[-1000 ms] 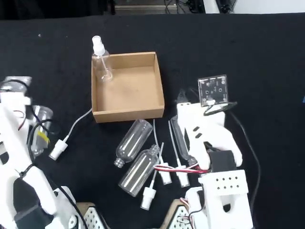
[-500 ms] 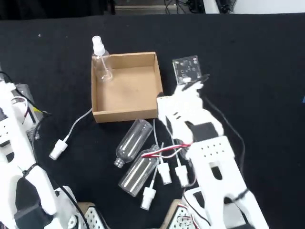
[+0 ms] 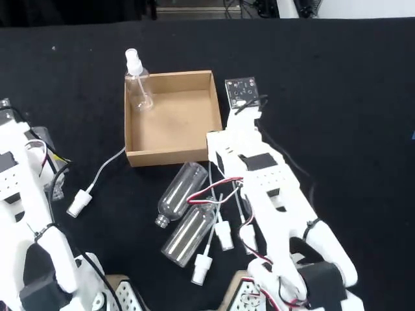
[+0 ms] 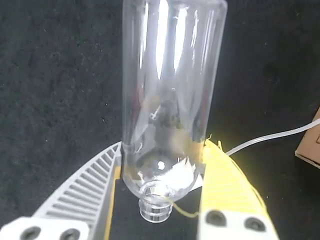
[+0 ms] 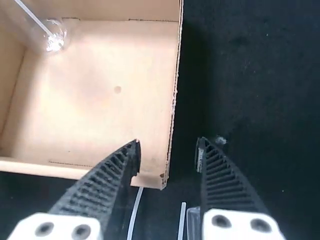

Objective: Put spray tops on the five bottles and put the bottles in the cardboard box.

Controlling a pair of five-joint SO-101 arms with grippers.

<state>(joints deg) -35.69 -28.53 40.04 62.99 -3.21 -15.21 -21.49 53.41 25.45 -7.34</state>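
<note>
Three bottles [image 3: 181,192] lie loose; left tool [image 4: 162,165] grips a fourth bottle [image 4: 172,75]; right tool [image 5: 167,150] open; perhaps four tops [image 3: 224,236].

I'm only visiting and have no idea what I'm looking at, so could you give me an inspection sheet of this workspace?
Surface: black table.
Job's things: cardboard box holds one capped bottle; three uncapped bottles and loose spray tops lie before it.
Clutter: nothing seen.
Grippers: left gripper shut on a clear bottle; right gripper open, astride the box's right wall.
Cables: red and white wires on the right arm.
Surroundings: cords beyond the table's far edge.
</note>
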